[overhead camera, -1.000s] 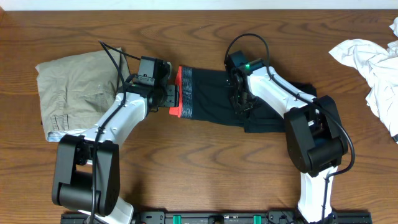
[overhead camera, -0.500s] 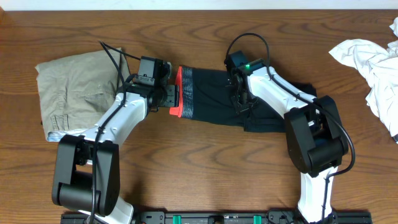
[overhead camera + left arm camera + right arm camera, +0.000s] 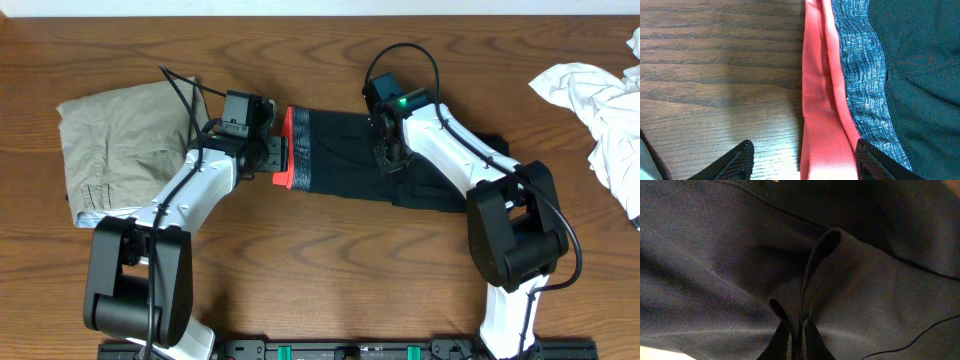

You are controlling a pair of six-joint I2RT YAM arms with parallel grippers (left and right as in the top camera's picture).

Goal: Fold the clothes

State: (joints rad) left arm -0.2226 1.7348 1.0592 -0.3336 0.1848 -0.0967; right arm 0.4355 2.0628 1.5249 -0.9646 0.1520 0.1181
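Note:
Dark shorts [image 3: 345,155] with a red waistband [image 3: 284,150] and a blue-grey band lie flat in the middle of the table. My left gripper [image 3: 277,154] is open and straddles the red waistband [image 3: 821,120] at the shorts' left edge. My right gripper [image 3: 388,162] is shut on a raised fold of the dark shorts fabric [image 3: 825,275] near the middle of the garment. Folded khaki trousers [image 3: 115,140] lie at the left. A crumpled white garment [image 3: 600,100] lies at the far right.
The wooden table [image 3: 320,270] shows bare wood in front of the shorts and along the back. Both arm bases stand at the front edge.
My right arm has shifted slightly up and to the right, and its gripper has closed on the dark fabric. The left arm has not moved.

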